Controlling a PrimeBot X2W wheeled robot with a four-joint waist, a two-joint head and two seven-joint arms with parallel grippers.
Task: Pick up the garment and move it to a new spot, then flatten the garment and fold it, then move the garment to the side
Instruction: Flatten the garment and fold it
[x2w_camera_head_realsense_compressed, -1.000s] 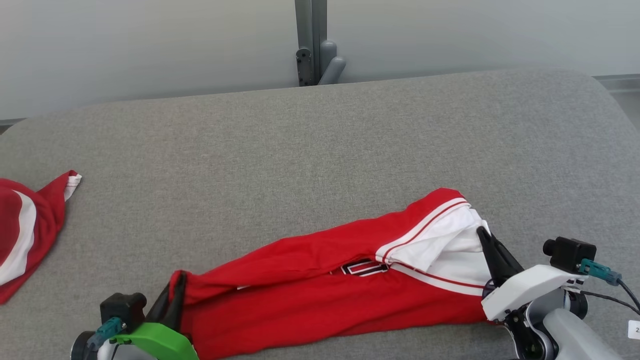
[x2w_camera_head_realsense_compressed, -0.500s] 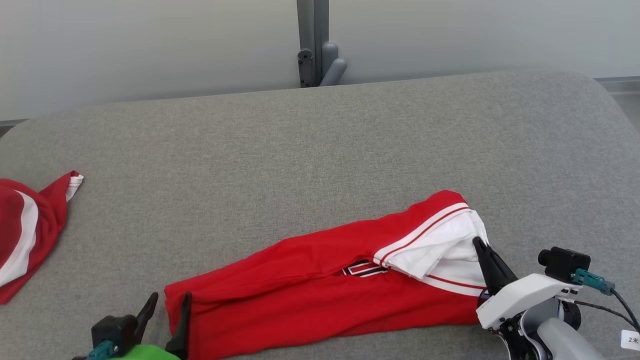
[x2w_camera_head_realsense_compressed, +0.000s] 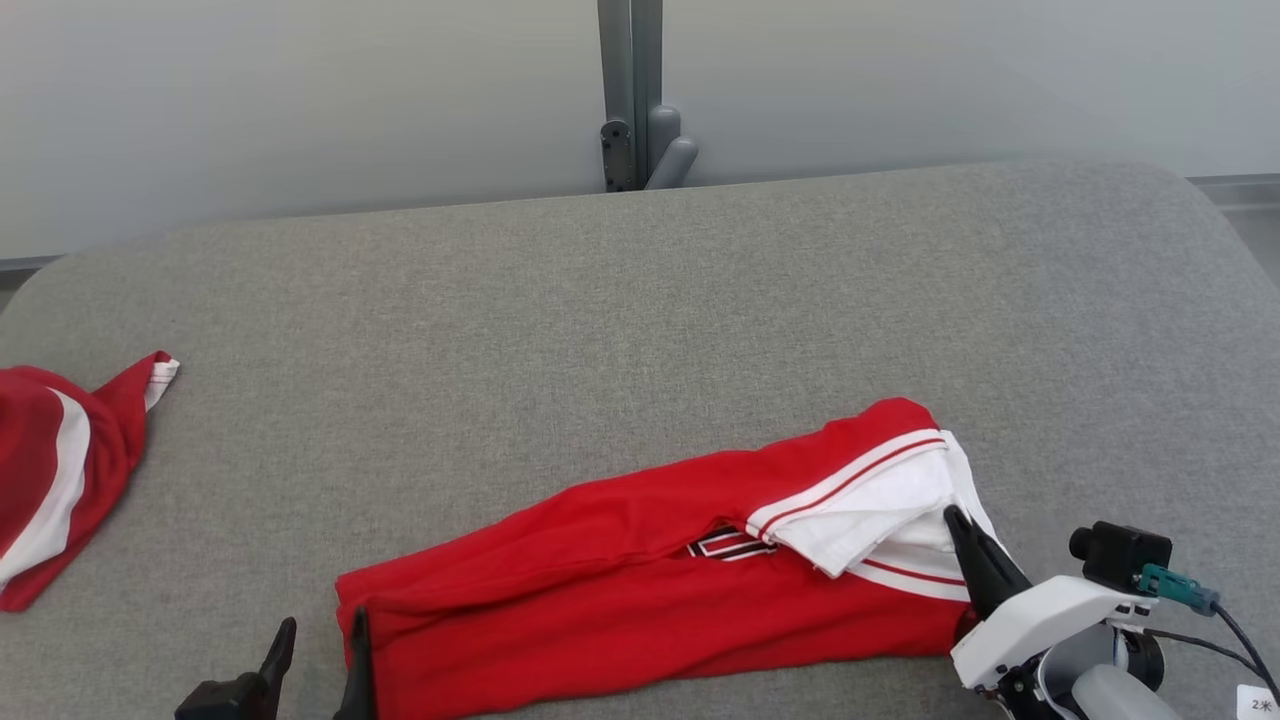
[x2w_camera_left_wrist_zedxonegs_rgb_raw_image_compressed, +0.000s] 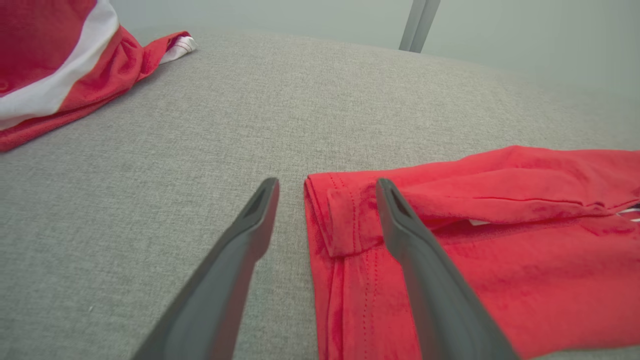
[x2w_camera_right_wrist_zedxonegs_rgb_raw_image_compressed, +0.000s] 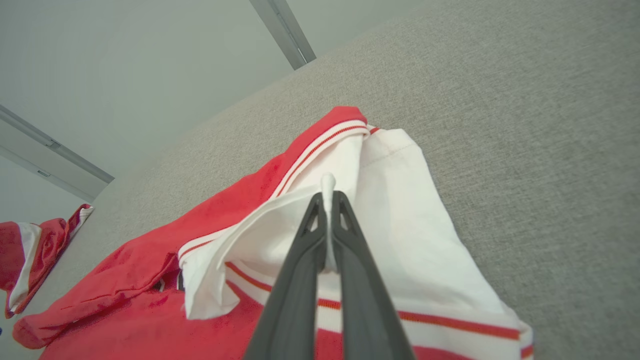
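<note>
While the white end of the garment (x2w_camera_head_realsense_compressed: 640, 590) is pinched by the closed right gripper (x2w_camera_right_wrist_zedxonegs_rgb_raw_image_compressed: 327, 196), its red end is straddled, ungripped, by the wide-spread left gripper (x2w_camera_left_wrist_zedxonegs_rgb_raw_image_compressed: 326, 187).

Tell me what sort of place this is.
Likely a robot test room: a broad grey fabric-covered table, a bare pale wall with a metal post, and a folded red garment plus a second garment.

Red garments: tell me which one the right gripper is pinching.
The long folded garment at the front, its white end clamped in the right gripper. The crumpled garment at the left edge lies untouched.
</note>
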